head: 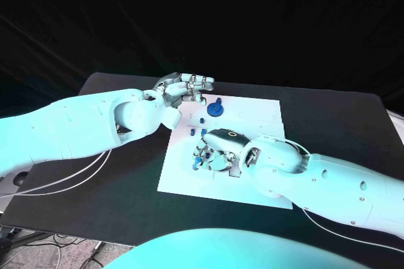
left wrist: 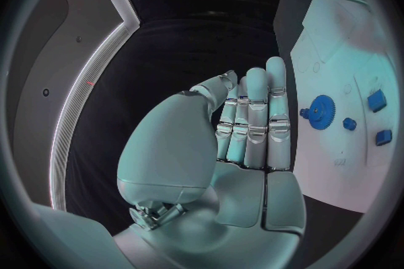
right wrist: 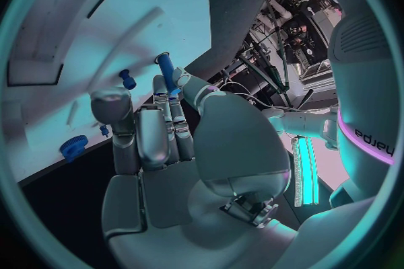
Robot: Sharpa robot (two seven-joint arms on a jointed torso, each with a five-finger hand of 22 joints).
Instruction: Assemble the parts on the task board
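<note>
The white board (head: pixel 253 114) lies in the middle of the black table (head: pixel 337 123), with bare table showing round all its edges and the widest dark strips off its two side edges.

The left hand (head: pixel 181 88) hovers at the board's far corner on the robot's left side. In the left wrist view this hand (left wrist: pixel 244 141) holds nothing; its fingers (left wrist: pixel 256 114) lie straight and side by side. A blue gear (head: pixel 216 109) stands on the board just beside that hand, apart from it; the left wrist view shows the gear (left wrist: pixel 320 109) with small blue pieces (left wrist: pixel 376 100) near it on the white surface.

The right hand (head: pixel 220 147) is over the board's near half, close to its left side edge. In the right wrist view a short blue peg (right wrist: pixel 168 72) is pinched between the thumb and a fingertip of this hand (right wrist: pixel 160 141), with the other fingers bent. More small blue pieces (head: pixel 200 159) sit on the board under and beside that hand. The far right part of the board is bare white.
</note>
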